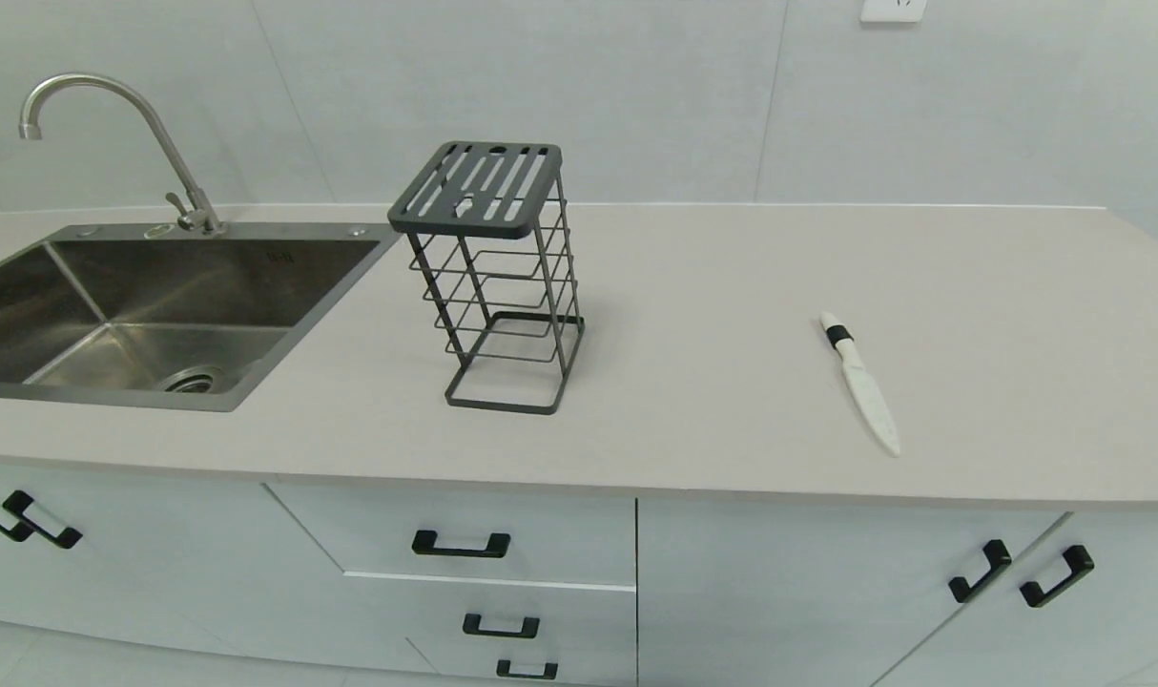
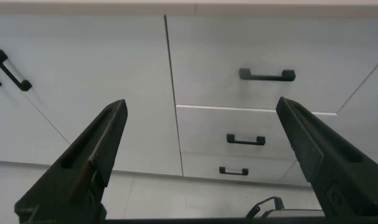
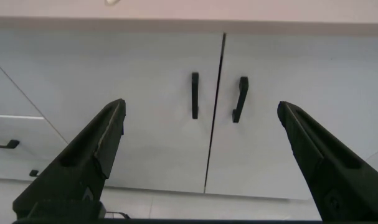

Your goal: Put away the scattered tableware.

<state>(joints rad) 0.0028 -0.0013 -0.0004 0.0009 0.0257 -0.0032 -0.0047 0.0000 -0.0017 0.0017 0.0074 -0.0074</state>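
Observation:
A white knife (image 1: 859,380) with a black band near its handle end lies flat on the beige countertop (image 1: 713,382), right of centre. A dark wire rack (image 1: 494,272) with a slotted top stands upright near the middle of the counter, well left of the knife. My left gripper (image 2: 201,109) is open, held low in front of the white drawers (image 2: 251,137). My right gripper (image 3: 201,109) is also open, held low facing the cabinet doors (image 3: 217,118). Nothing sits between either pair of fingers.
A steel sink (image 1: 131,315) with a curved faucet (image 1: 112,143) is set into the counter at the left. White cabinets with black handles (image 1: 461,546) run below the counter edge. A tiled wall stands behind the counter.

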